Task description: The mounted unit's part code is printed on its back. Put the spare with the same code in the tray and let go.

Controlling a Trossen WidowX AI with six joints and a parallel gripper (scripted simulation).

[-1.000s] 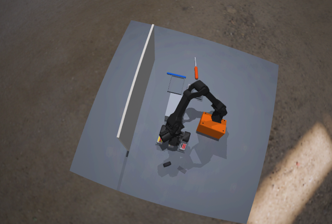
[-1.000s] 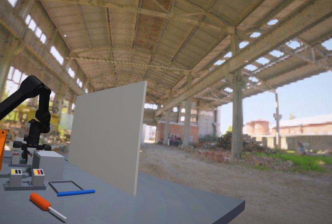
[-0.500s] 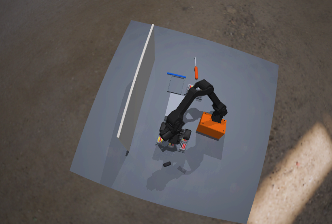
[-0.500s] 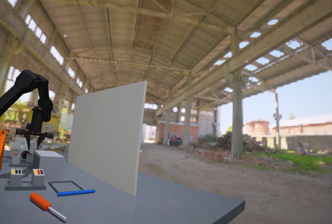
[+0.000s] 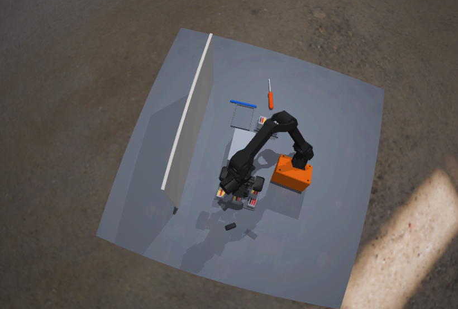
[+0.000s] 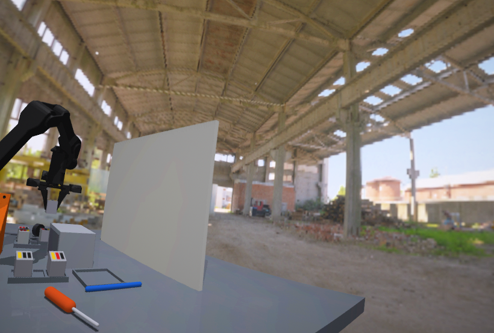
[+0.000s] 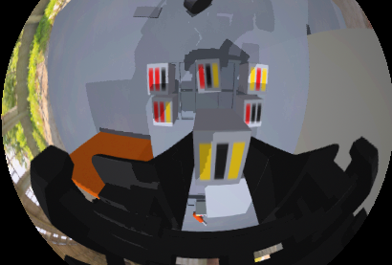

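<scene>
Top view: the grey desk (image 5: 314, 172) carries everything, and the largest thing on it is an upright pale panel (image 5: 189, 120) standing on edge along one side. Next in size is the black arm (image 5: 259, 138), rising from its orange base (image 5: 290, 174) and bending back down over a rack of spares (image 5: 251, 201). Beside the arm lies a pale grey block (image 6: 73, 241), seen in the exterior view as a plain box standing just behind the tray. The tray (image 6: 97, 276) is a shallow dark-rimmed frame lying flat on the desk, with a blue bar (image 6: 113, 285) along one edge of it. An orange-handled screwdriver (image 6: 67, 304) lies near the tray, apart from it. A second small rack holds 2 spares (image 6: 40, 262) close to the tray, one with yellow and black stripes, the other yellow, red and black.

The claw (image 6: 52, 201) hangs above the far rack, pointing down, its fingers closed narrow on a held spare (image 7: 219, 159), a small grey block lifted off the rack and well apart from the tray. In the wrist view that spare's face shows 3 stripes: yellow, black, yellow. Below it 5 more striped spares stand in the rack. A small black piece (image 5: 230, 226) lies on the desk beyond the rack; what it is cannot be told.
</scene>
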